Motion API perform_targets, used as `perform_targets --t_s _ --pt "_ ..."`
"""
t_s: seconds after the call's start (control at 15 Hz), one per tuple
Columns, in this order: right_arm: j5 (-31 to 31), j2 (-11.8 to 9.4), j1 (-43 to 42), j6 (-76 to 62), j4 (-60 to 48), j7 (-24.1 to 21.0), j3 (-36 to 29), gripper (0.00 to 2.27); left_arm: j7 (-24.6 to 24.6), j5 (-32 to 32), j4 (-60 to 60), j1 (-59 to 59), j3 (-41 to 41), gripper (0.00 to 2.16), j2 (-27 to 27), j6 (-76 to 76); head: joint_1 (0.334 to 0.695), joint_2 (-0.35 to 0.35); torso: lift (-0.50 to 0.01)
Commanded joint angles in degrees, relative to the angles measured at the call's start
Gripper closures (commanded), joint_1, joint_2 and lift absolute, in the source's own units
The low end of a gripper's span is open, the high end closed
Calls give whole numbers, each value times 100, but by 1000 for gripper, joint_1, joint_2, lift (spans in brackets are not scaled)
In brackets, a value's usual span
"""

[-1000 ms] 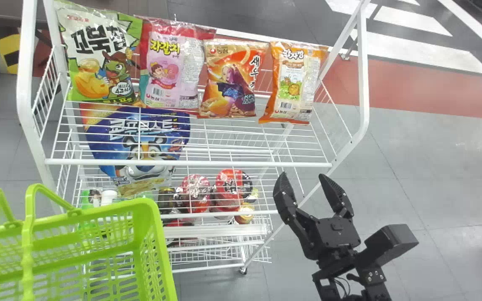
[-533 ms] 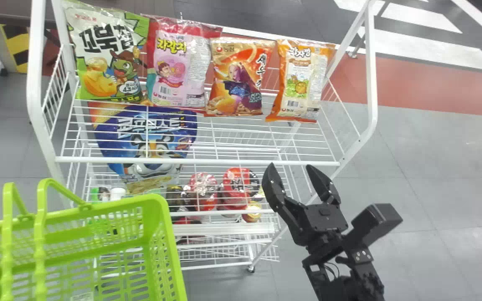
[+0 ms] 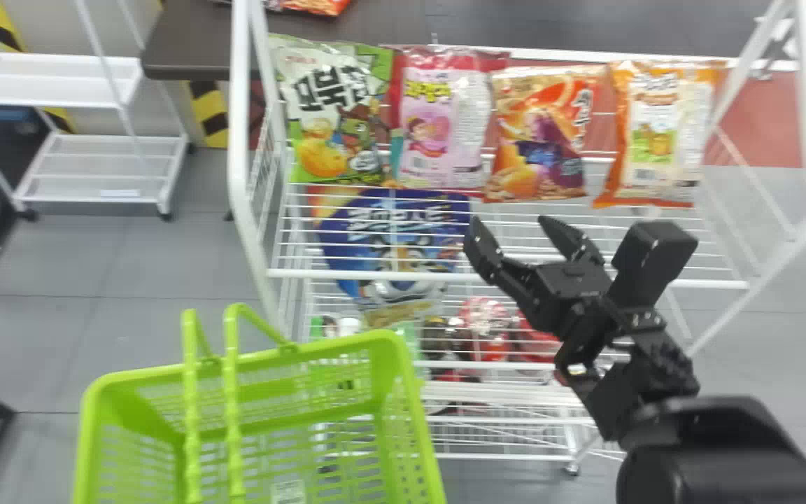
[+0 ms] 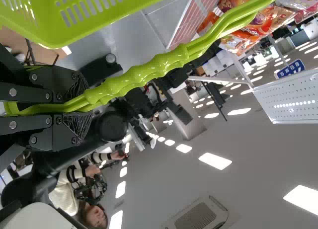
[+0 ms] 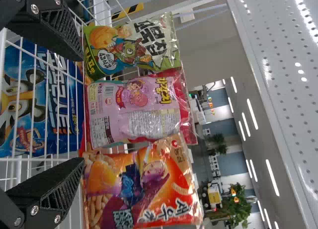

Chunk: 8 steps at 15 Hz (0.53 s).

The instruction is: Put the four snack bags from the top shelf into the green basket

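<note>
Snack bags [image 3: 441, 119], all four, sit side by side on the top shelf [image 3: 690, 283]: from left, a green-and-white bag [image 3: 333, 119], a pink bag [image 3: 438, 140], an orange-brown bag [image 3: 539, 140] and an orange-and-cream bag [image 3: 655, 140]. At left, the green basket [image 3: 347, 344] is noted, its handles [image 3: 233, 420] clamped between the left gripper's [image 4: 83, 106] fingers. Further right, the right gripper [image 3: 510, 226] is at the shelf's near side, fingers apart.

Korean lettering on four snack bags [image 3: 441, 119], on blue packet [image 5: 59, 97]
</note>
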Motion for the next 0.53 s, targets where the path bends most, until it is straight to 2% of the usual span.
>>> perform_targets --t_s 0.0,0.2,0.47 --pt "158 32 -821 392 534 -178 465 97 -57 15 34 -39 22 2148 51 0 695 31 0" --pt "202 32 -1823 409 1501 -495 1045 93 -57 76 166 -110 66 2148 121 0 695 97 0" --pt "97 32 -2614 409 2389 -653 1528 93 -57 129 350 -294 22 2148 209 0 695 175 0"
